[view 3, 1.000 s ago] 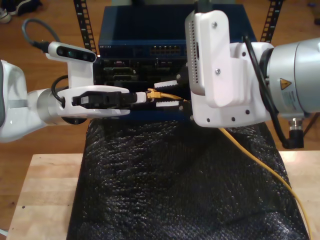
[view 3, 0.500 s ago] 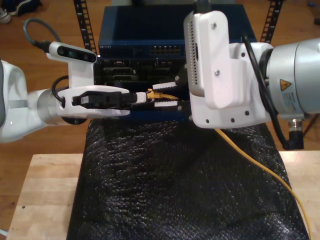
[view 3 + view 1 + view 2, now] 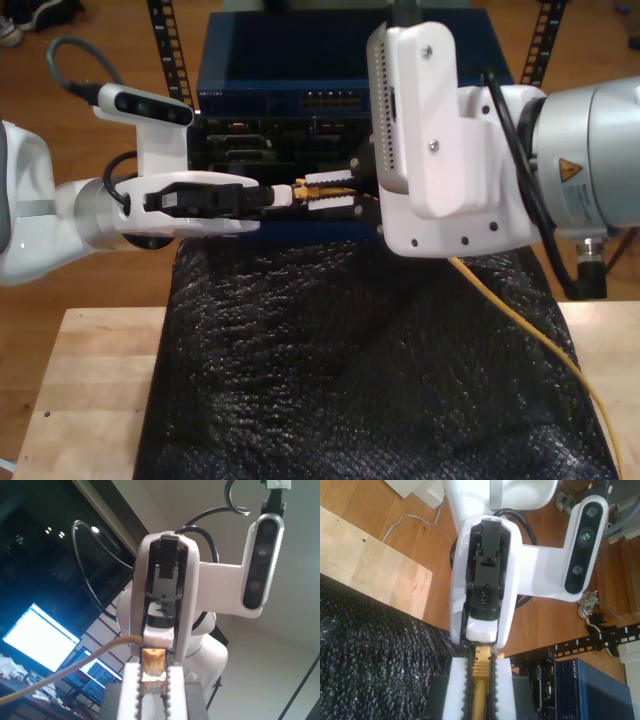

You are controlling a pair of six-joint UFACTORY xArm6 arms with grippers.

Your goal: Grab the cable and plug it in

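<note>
1. The cable (image 3: 520, 325) is thin and yellow-orange, and I see it run from the lower edge at the exterior view's right up across the black sheet toward the middle.
2. Its end, a ribbed yellow boot (image 3: 325, 185), lies level in mid-air in front of the blue rack unit.
3. The clear plug (image 3: 152, 672) sits pinched between white serrated pads.

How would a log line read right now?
my first hand: grips cable | my second hand: grips cable
</note>
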